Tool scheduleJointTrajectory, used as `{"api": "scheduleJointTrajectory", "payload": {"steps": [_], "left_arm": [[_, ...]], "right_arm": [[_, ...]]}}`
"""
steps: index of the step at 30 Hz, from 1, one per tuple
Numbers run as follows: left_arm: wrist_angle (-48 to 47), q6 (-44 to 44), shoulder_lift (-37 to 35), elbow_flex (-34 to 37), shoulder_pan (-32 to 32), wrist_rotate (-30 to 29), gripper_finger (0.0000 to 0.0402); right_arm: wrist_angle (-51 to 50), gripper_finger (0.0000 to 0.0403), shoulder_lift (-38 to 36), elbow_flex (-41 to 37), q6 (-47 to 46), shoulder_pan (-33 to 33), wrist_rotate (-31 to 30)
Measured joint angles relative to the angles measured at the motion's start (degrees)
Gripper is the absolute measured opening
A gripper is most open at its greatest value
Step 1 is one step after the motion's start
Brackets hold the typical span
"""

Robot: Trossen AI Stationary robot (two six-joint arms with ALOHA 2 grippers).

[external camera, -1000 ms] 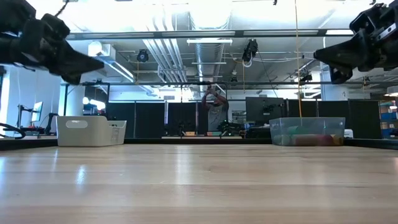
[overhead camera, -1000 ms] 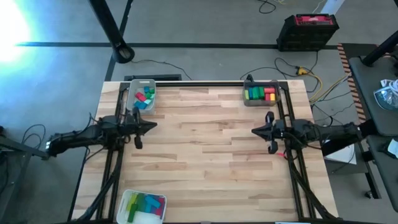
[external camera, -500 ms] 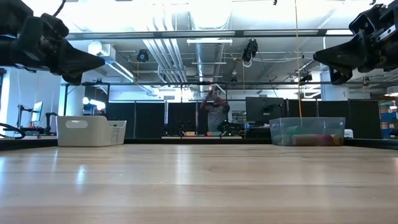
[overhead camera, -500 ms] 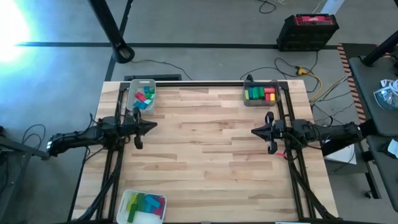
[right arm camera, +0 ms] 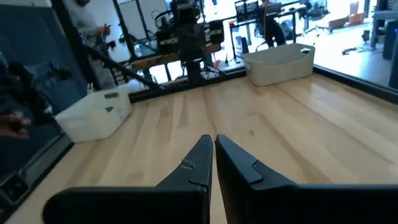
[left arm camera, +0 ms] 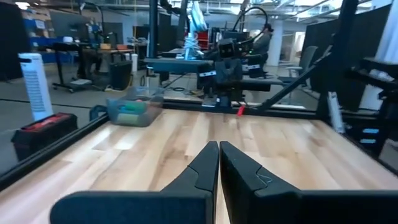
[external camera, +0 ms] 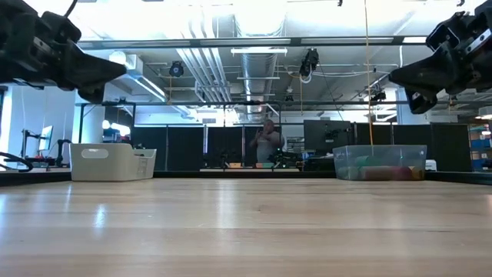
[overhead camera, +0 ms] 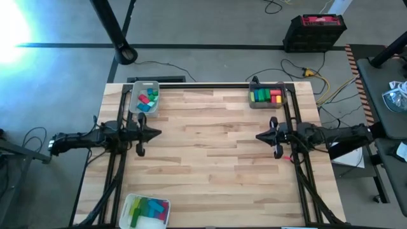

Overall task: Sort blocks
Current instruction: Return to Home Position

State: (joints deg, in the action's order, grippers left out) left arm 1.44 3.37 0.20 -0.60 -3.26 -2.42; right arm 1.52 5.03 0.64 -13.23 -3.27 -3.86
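Hovering at nine and three o'clock over the table [overhead camera: 210, 159], left gripper [overhead camera: 156, 134] and right gripper [overhead camera: 259, 135] keep jaws closed, empty; blocks [overhead camera: 267, 96] lie in trays [overhead camera: 145, 83] at eleven, one, seven.

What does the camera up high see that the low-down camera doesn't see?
Only the high view looks down on the blocks in the white bin, and shows a third tray of blocks at a corner of the table. Only the low view shows a person far back in the room. Both show the white bin, the clear tray, the left gripper and the right gripper, both shut, raised off the table.
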Motion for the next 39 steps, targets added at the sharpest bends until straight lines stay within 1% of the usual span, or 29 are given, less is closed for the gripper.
{"api": "scheduleJointTrajectory", "payload": {"steps": [6, 9, 14, 16, 20, 27, 31, 39], "left_arm": [[0.05, -2.48, 0.45, 0.0, 0.23, -1.06, 0.0], [0.03, -4.13, 0.47, 0.0, 0.23, -1.06, 0.0], [0.01, -5.43, 0.56, 0.0, 0.23, -1.06, 0.0], [-0.01, -5.76, 0.58, 0.0, 0.23, -1.04, 0.0], [-0.04, -5.87, 1.14, 0.0, 0.23, -1.04, 0.0], [0.07, -5.85, 2.65, 0.02, 0.23, -1.06, 0.0], [-0.04, -5.85, 3.4, -0.18, 0.23, -1.1, 0.0], [-0.27, -5.85, 4.29, -0.66, 0.23, -1.15, 0.0]], "right_arm": [[-0.19, 0.0013, 1.49, 0.0, 5.5, -1.12, 1.19], [-0.35, 0.0013, 1.41, -0.02, 8.26, -1.22, 3.21], [0.16, 0.0013, 1.41, -0.02, 12.67, -1.22, 3.37], [0.19, 0.0013, 1.41, -0.02, 12.83, -1.22, 3.37], [-0.66, 0.0013, 1.6, -0.02, 11.86, -1.22, 3.51], [-0.63, 0.0013, 1.89, -0.02, 3.12, -1.22, 3.49], [-0.65, 0.0013, 1.89, -0.02, 0.03, -1.22, 3.48], [-0.68, 0.0013, 1.89, -0.02, 0.15, -1.22, 3.48]]}}
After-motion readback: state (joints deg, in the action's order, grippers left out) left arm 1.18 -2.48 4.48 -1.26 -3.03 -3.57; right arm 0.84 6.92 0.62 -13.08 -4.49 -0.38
